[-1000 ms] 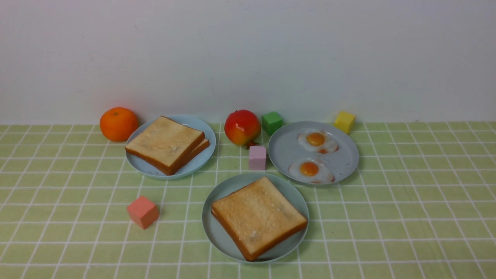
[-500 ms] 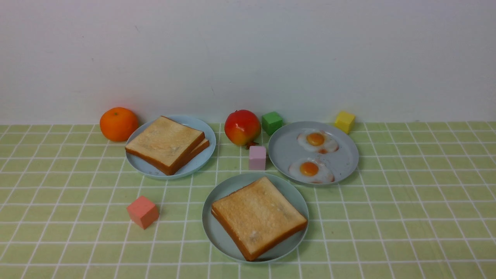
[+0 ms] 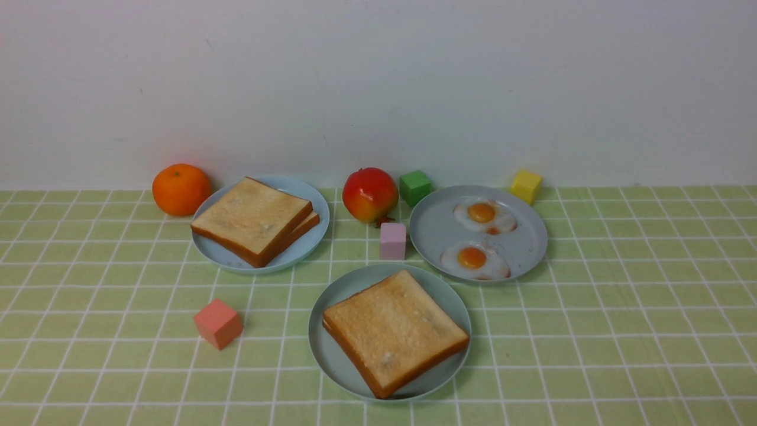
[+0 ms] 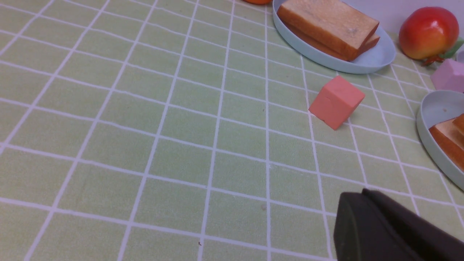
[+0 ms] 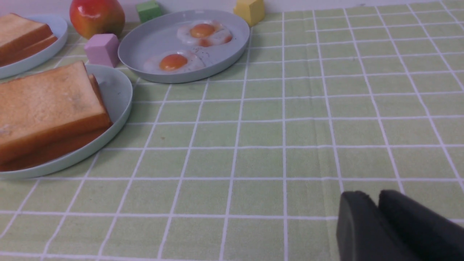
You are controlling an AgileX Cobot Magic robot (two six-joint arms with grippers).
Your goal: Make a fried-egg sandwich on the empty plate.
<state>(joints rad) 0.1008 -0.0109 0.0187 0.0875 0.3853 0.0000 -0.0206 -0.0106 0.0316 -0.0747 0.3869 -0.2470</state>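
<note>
The fried-egg sandwich point(image 3: 395, 331), thick square toy toast with golden top and brown crust, lies on the large round pale teal plastic plate point(image 3: 331, 361) near the front middle of the green checked counter point(image 3: 621, 331); its egg filling is hidden, though the right wrist view shows a second slice under the top one. Just behind the teal plate to the right, a greyish-blue round plate point(image 3: 434, 228) carries two glossy fried eggs point(image 3: 475, 260); a pink block point(image 3: 392, 240) stands between the plates. Behind the teal plate to the left, a sky-blue plate point(image 3: 295, 251) holds two more toast slices point(image 3: 253, 220). The left tool point(image 4: 362, 221) hangs above bare counter, fingers pressed together, holding nothing. The right tool point(image 5: 375, 214) shows only a narrow slit between its fingers, empty, touching nothing.
</note>
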